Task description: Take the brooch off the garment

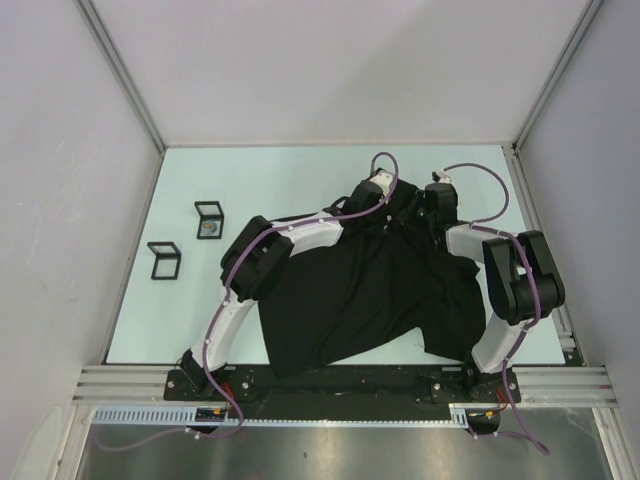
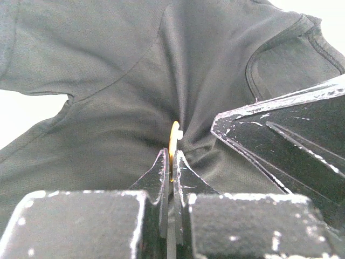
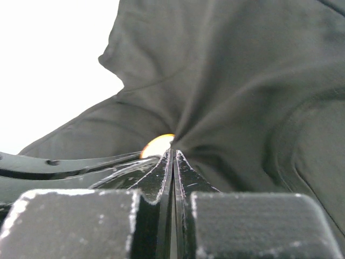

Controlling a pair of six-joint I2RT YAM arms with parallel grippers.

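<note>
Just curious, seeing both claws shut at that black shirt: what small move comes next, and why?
Probably the left gripper eases the thin gold brooch away from the black soft-cloth T-shirt: it is shut on the brooch's edge, while the right gripper hovers empty right beside it.

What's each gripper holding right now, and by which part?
The left gripper pinches the gold brooch by its edge. The right gripper holds nothing, its tips right beside the brooch.
</note>
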